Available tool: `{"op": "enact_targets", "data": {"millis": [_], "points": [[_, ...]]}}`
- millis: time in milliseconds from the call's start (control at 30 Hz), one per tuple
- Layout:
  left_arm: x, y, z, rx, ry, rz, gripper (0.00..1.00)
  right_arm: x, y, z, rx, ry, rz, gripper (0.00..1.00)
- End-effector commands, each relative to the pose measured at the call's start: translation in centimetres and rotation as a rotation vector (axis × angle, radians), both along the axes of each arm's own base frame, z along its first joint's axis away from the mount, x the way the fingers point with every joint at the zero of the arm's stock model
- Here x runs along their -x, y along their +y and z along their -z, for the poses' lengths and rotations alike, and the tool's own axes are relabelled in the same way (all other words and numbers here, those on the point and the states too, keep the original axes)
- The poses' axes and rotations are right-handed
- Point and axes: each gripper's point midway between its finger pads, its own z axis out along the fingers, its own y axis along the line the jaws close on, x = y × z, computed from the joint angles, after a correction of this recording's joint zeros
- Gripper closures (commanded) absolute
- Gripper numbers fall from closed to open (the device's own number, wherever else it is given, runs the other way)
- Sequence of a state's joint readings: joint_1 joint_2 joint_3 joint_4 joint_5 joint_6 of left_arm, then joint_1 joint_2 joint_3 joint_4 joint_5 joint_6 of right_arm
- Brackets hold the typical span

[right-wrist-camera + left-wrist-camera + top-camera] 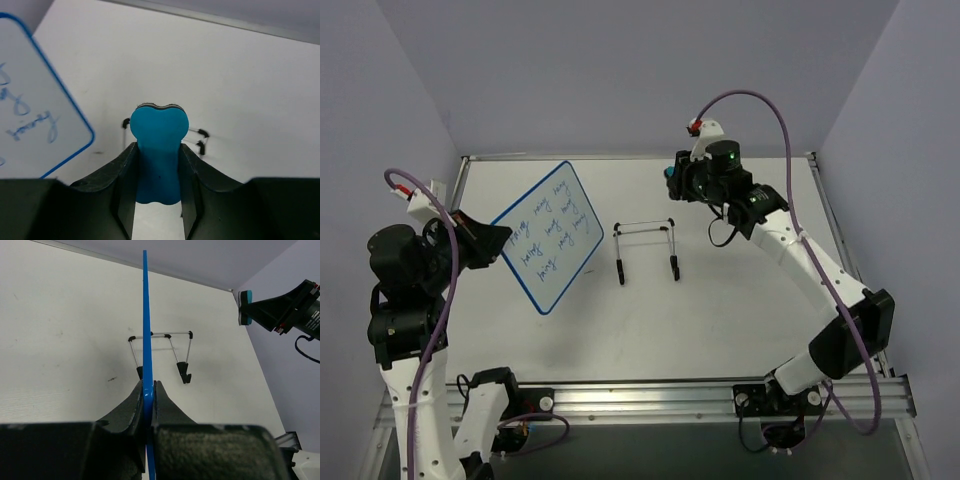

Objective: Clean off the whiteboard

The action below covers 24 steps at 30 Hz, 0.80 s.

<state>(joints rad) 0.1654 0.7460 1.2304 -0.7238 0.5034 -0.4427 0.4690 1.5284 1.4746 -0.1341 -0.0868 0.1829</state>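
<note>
The whiteboard (549,235), white with a thin blue frame and rows of blue handwriting, is held up at the left of the table. My left gripper (488,243) is shut on its left edge; in the left wrist view the board (145,320) shows edge-on between the jaws (147,390). My right gripper (674,180) is shut on a small blue eraser (159,150), raised at the back right, apart from the board. A corner of the board (35,100) shows in the right wrist view. The eraser also shows in the left wrist view (244,307).
A thin silver wire stand (646,248) sits on the white table between the arms; it also shows in the left wrist view (165,352). The table's back edge (620,156) meets lilac walls. A metal rail (720,395) runs along the near edge.
</note>
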Motion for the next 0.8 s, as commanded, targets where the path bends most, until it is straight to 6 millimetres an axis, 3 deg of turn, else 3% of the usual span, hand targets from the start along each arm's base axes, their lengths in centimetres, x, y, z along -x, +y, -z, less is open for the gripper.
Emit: {"op": "enact_targets", "data": {"millis": [0,33,67,100,300,400,533,767], "points": [[1.6,-2.2,-5.1,0.018,-0.174,0.118,0.98,5.1,3.6,-5.2,-0.165,-0.115,-0.118,0.88],[1.8,-2.4,-5.1,0.020,-0.172,0.127,0.98,6.4,4.4,-4.3,-0.169,-0.102,-0.141,0.88],[2.0,-2.7,-5.0,0.028,-0.168,0.140,0.98,8.3,6.4,-5.3,-0.202,-0.130,-0.199,0.88],[2.5,-3.1,-5.0,0.035,-0.172,0.167,0.98,9.7,7.0,-6.4,-0.228,-0.154,-0.225,0.88],[3.8,-5.5,-5.0,0.143,-0.183,0.304,0.98,15.8,11.2,-6.8,-0.302,-0.172,-0.350,0.88],[4.6,-6.4,-5.4,0.188,-0.198,0.370,0.98,17.4,12.6,-7.1,-0.326,-0.188,-0.379,0.89],[4.8,-6.6,-5.0,0.201,-0.187,0.376,0.98,20.8,15.6,-7.5,-0.347,-0.208,-0.459,0.89],[4.6,-6.5,-3.9,0.221,-0.161,0.359,0.98,23.8,19.0,-8.3,-0.311,-0.246,-0.445,0.89]]}}
